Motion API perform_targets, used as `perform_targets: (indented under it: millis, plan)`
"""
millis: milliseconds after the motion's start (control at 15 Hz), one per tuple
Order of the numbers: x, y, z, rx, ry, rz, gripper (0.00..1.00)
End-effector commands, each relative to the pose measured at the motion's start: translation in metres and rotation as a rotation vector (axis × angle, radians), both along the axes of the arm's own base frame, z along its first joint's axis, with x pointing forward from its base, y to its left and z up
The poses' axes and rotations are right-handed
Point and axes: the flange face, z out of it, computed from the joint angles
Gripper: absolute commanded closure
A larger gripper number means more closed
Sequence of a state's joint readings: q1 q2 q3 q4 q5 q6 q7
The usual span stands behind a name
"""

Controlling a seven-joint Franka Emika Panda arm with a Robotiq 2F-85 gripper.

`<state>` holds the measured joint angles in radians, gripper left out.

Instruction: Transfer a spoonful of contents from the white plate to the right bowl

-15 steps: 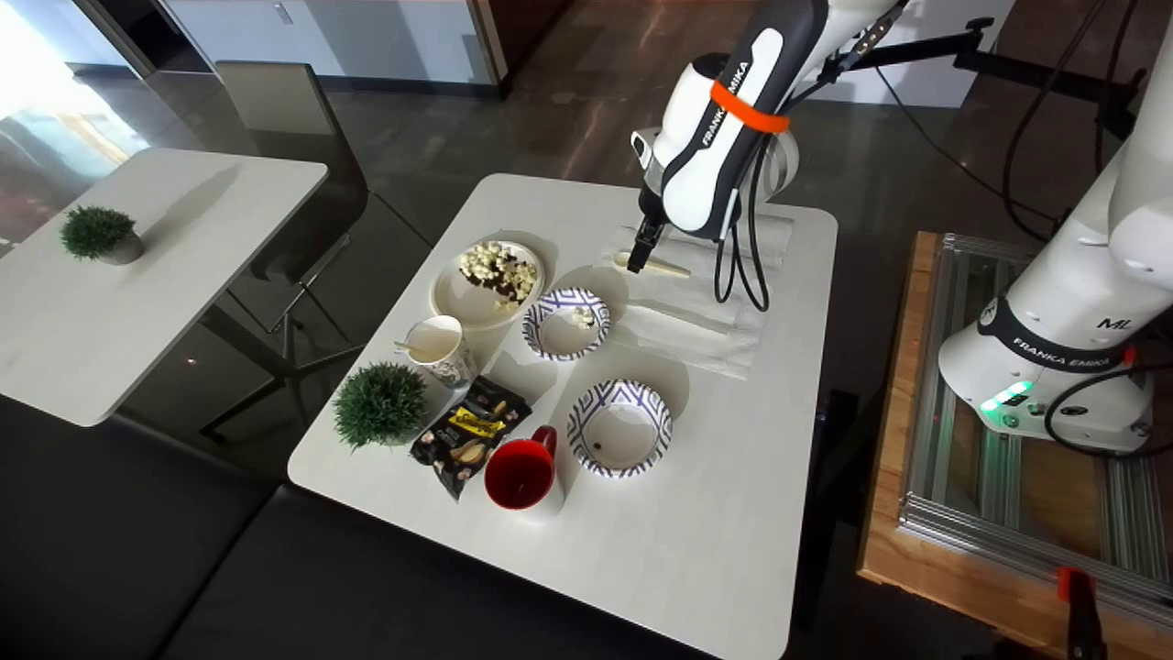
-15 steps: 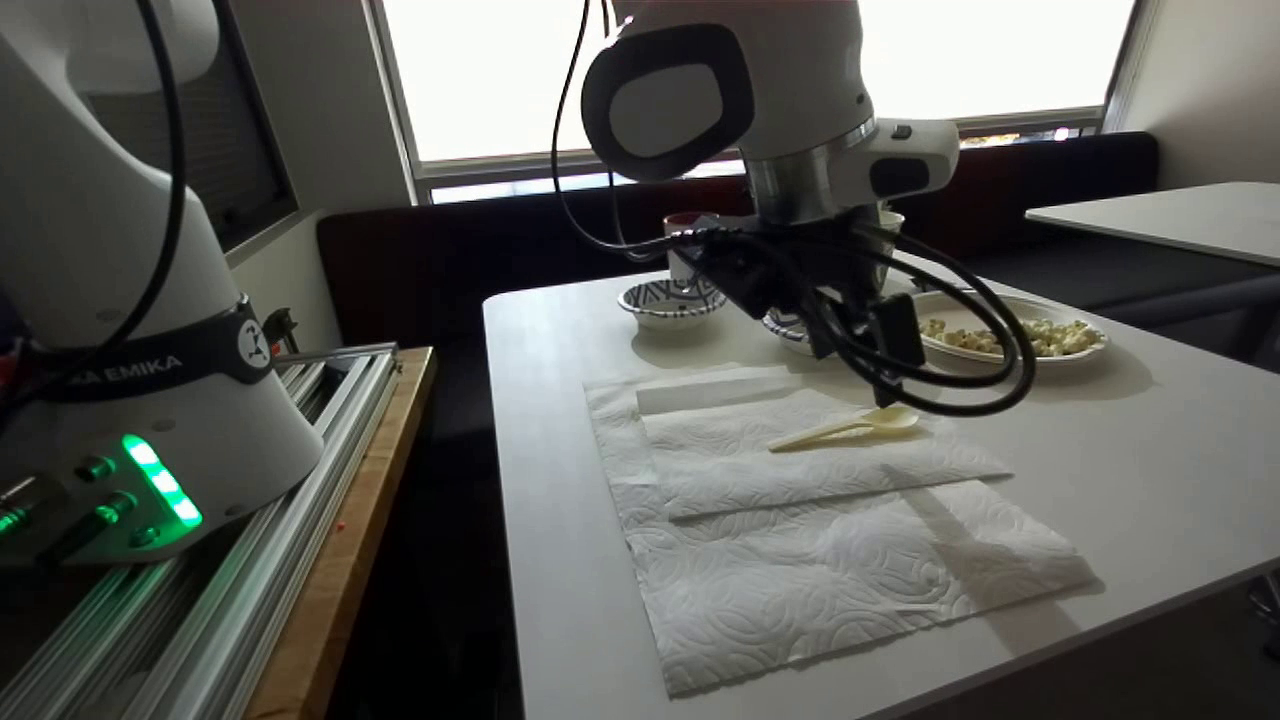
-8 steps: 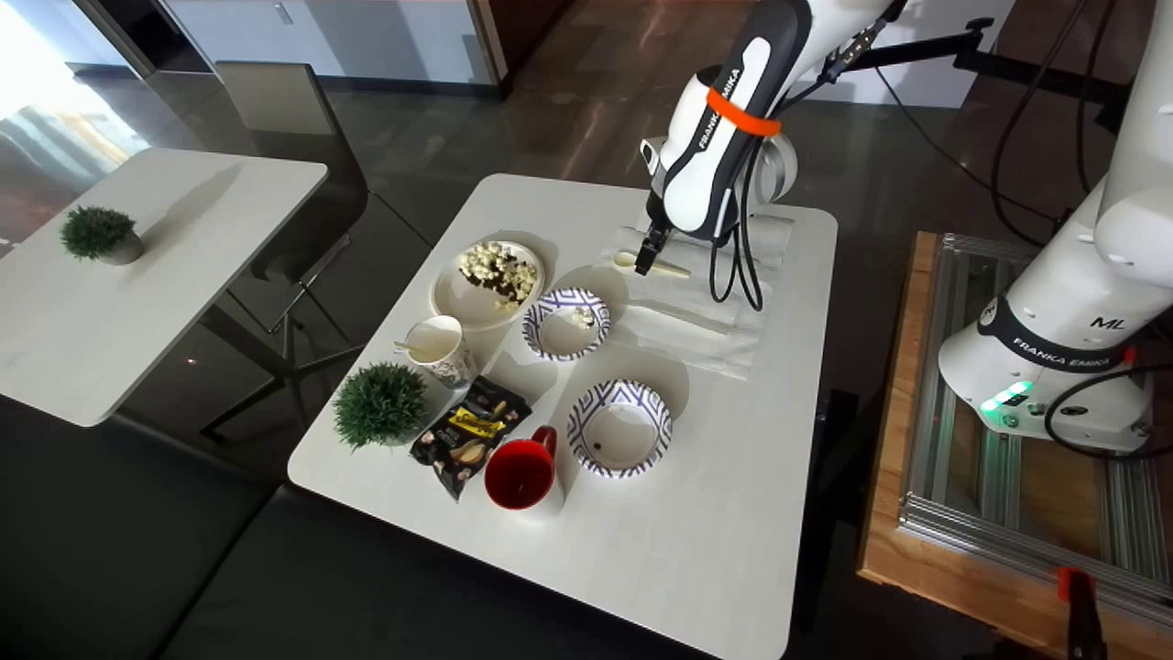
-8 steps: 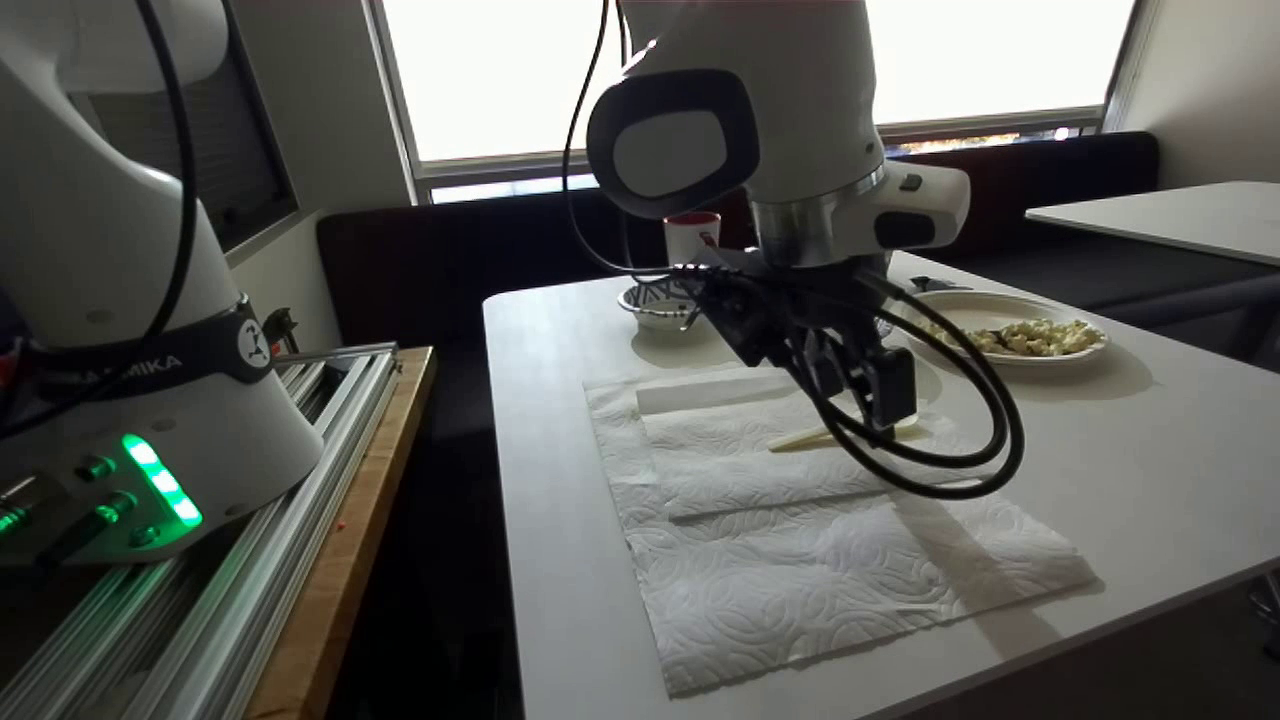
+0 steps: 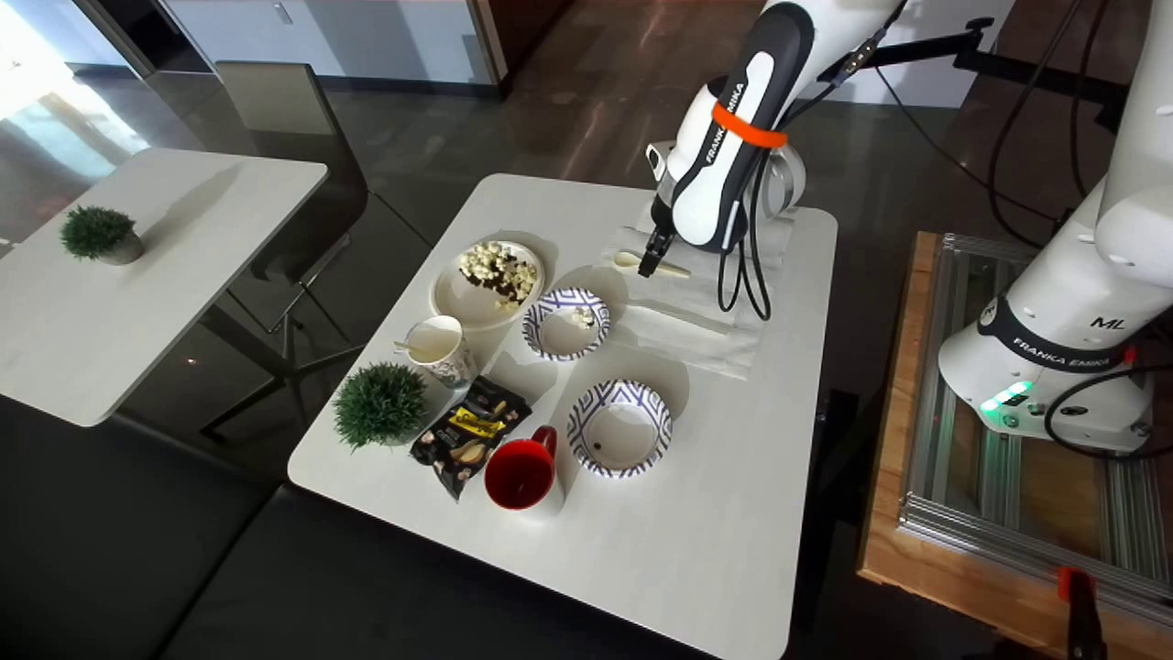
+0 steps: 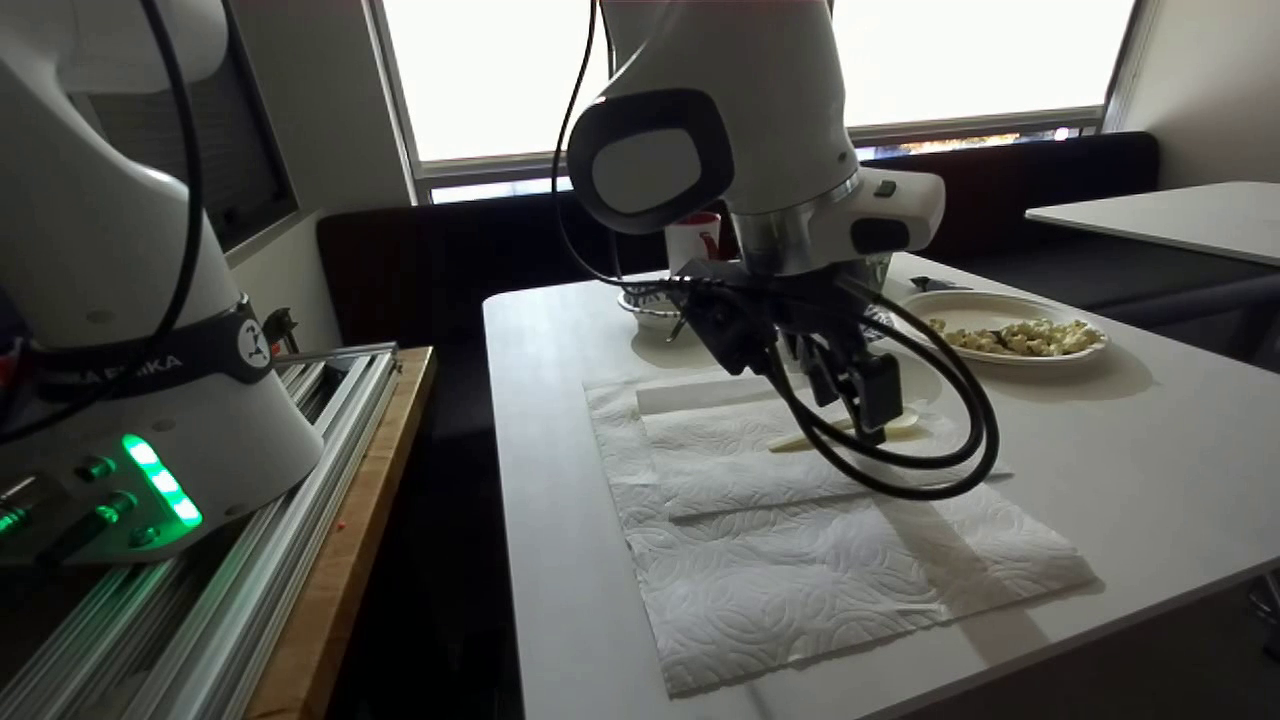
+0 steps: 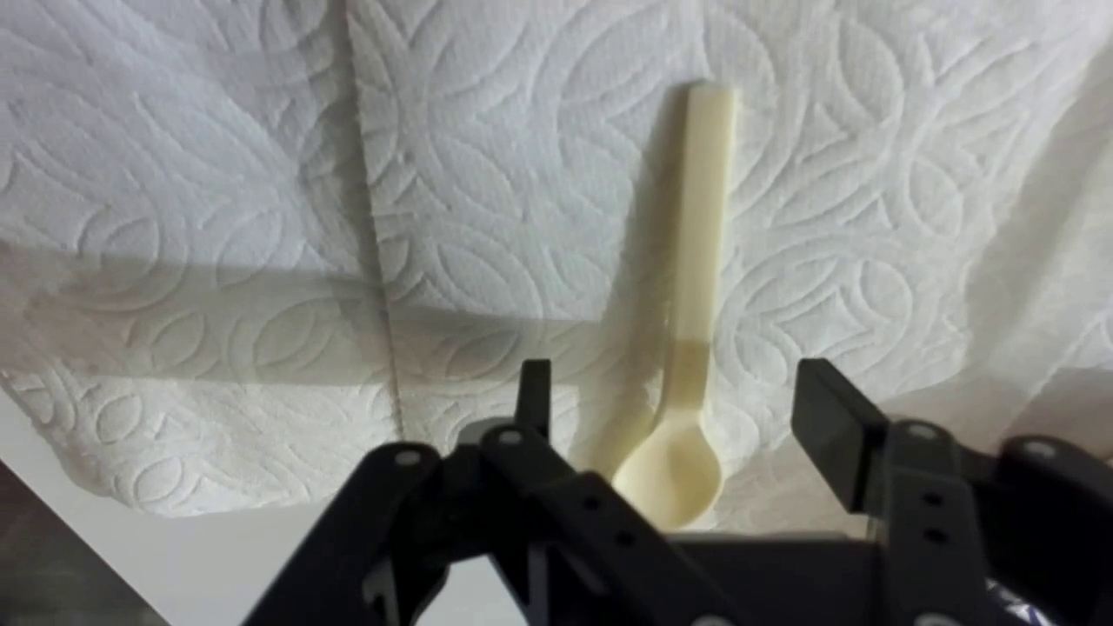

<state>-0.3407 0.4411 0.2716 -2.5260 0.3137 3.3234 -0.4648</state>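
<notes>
Likely fetching the spoon (image 7: 703, 217)
The hand (image 7: 673, 398) gapes empty over it, right of the plate (image 5: 461, 298) in an exterior view; next should come lowering, then pinching.

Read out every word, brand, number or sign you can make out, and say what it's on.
"FRANK ... MIKA": arm, middle letters under the orange band.
"FRANKA EMIKA": robot base.
"ML": robot base.
Snack bag: lettering on its yellow label too small to read.
Round white sign, robot base: symbol too small to make out.
No numbers readable.
</notes>
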Motion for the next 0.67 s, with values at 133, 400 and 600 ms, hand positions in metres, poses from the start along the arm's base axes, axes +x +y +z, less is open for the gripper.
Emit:
perform_targets:
  millis: [133, 400, 600]
  plan:
    - [-0.0126, 0.0063, 0.0038, -0.033, -0.058, 0.006, 0.47]
    - [-0.0146, 0.0102, 0.0047, -0.041, -0.082, 0.013, 0.52]
    - [-0.0117, 0.0104, 0.0033, -0.049, -0.096, 0.038, 0.51]
